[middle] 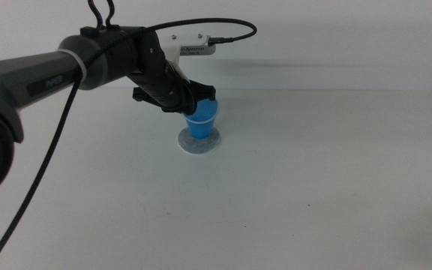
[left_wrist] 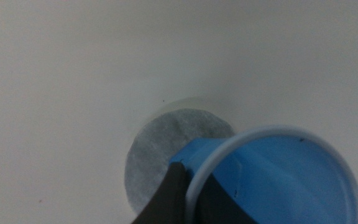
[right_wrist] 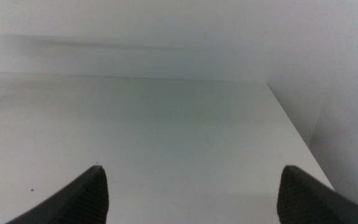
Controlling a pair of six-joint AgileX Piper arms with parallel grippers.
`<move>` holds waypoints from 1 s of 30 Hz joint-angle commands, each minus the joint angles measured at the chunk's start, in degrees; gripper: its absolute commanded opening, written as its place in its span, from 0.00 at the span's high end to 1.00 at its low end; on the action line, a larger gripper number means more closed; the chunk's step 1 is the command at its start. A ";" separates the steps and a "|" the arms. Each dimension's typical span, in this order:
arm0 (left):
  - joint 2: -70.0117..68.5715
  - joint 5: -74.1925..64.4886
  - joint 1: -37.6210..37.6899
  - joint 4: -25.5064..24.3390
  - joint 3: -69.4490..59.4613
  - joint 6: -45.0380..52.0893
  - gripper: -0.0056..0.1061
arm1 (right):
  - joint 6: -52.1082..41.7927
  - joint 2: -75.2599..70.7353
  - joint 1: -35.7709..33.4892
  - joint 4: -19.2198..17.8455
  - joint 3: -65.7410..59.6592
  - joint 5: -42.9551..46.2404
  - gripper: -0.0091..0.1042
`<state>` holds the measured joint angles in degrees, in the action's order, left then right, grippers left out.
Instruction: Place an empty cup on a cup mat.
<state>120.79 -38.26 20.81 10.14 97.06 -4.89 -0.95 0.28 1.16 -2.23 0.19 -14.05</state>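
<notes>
The bright blue cup [middle: 202, 120] is over the round speckled grey cup mat [middle: 201, 148] near the table's middle. Its base is at the mat's centre; I cannot tell whether it touches. My left gripper [middle: 193, 100] comes in from the left and is shut on the cup's rim on its far-left side. In the left wrist view the gripper [left_wrist: 191, 198] pinches the whitish rim of the cup [left_wrist: 278, 180], one jaw outside and one inside, with the mat [left_wrist: 157, 149] below. The cup looks empty. My right gripper [right_wrist: 191, 199] is open, off to the side over bare table.
The white table [middle: 313, 195] bears nothing else. The left arm's cable [middle: 43, 172] hangs over the table's left part. The table's right edge [right_wrist: 291, 124] shows in the right wrist view.
</notes>
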 commanded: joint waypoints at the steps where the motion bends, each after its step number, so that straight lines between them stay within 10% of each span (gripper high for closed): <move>1: 0.48 1.60 0.27 0.87 0.60 -1.20 0.97 | -0.23 -0.28 -0.12 -0.39 -0.19 0.38 0.10; 11: 2.70 1.26 0.27 -0.49 0.84 -1.41 0.87 | -0.23 -0.28 -0.12 -0.39 -0.19 0.38 0.10; 21: -1.36 0.46 0.27 -1.23 0.84 2.45 0.11 | -0.23 -0.28 -0.12 -0.39 -0.19 0.38 0.10; 30: -19.15 -24.89 -2.40 -5.42 0.84 4.89 0.11 | -0.23 -0.28 -0.12 -0.39 -0.19 0.38 0.10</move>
<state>105.40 -55.19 19.16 6.43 97.59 0.00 -0.95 0.28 1.16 -2.23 0.19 -14.05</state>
